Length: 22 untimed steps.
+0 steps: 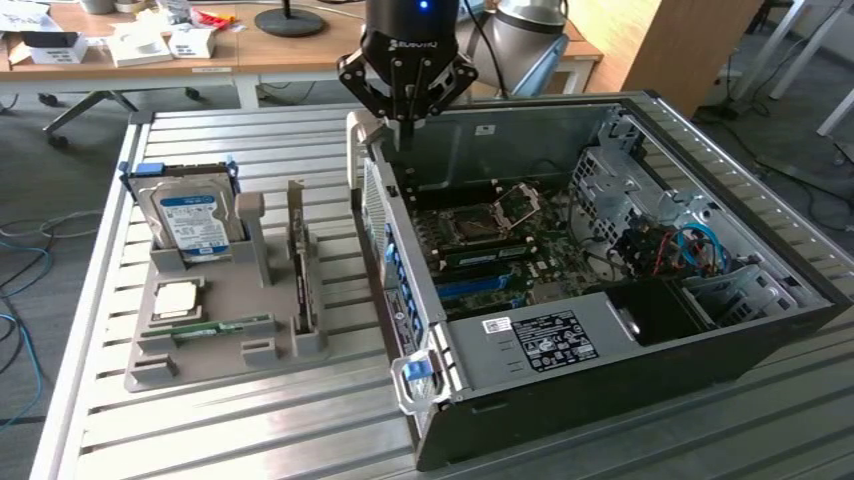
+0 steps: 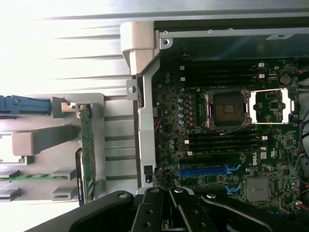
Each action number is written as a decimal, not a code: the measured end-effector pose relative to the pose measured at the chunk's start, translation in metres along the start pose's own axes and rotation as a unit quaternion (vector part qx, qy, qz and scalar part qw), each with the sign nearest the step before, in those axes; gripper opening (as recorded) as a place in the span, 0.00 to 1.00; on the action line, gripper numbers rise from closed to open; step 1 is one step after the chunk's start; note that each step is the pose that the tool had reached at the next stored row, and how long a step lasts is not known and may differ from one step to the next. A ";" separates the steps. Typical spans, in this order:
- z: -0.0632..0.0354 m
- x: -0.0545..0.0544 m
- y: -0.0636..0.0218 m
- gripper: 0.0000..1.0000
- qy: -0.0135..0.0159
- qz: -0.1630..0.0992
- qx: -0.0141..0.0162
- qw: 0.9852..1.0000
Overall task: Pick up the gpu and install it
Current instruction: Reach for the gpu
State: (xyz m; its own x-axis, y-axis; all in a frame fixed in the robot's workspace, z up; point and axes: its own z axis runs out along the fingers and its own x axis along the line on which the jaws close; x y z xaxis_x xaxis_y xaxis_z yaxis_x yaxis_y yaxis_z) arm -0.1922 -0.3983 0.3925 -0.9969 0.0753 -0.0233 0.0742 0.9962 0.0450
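Worktop is slatted metal, and closest in the exterior view is the open case lying on its side, with the power supply at the near end. At 9 o'clock from the case there's a grey tray holding the loose parts. Memory stick lies flat near the tray's front, a chip sits just behind it at 11 o'clock, and the hard drive stands upright at the far end.

The gpu is parked on edge in the tray slot nearest the case, about 4 o'clock from the hard drive, so not picked up yet. In the wrist view it's near the case's wall but apart from it.

Further in, the motherboard shows blue slots and a socket with its frame flipped open. Claw hangs by the case's left wall, near its far corner, roughly 1 o'clock from the gpu and well apart from it. It's pinched narrow, fingers together, gripping nothing as far as I can see. Way back at 11 o'clock is a wooden desk with clutter.
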 end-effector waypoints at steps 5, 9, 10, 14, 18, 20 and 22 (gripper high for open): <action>-0.0002 0.011 -0.0008 0.11 0.000 0.000 0.000 1.000; -0.0002 0.018 -0.0013 0.11 0.000 0.000 0.000 1.000; -0.0003 0.020 -0.0014 0.11 0.000 0.000 0.000 1.000; -0.0004 0.028 -0.0020 0.11 0.000 0.000 0.000 1.000; -0.0005 0.037 -0.0027 0.11 0.000 0.000 0.000 1.000; -0.0005 0.042 -0.0030 0.11 0.000 0.000 0.000 1.000; -0.0006 0.046 -0.0033 0.11 0.000 0.000 0.000 1.000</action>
State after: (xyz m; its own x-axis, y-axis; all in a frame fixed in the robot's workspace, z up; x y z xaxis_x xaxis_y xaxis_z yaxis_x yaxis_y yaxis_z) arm -0.2385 -0.3982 0.3919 -0.9969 0.0754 -0.0234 0.0743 0.9962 0.0451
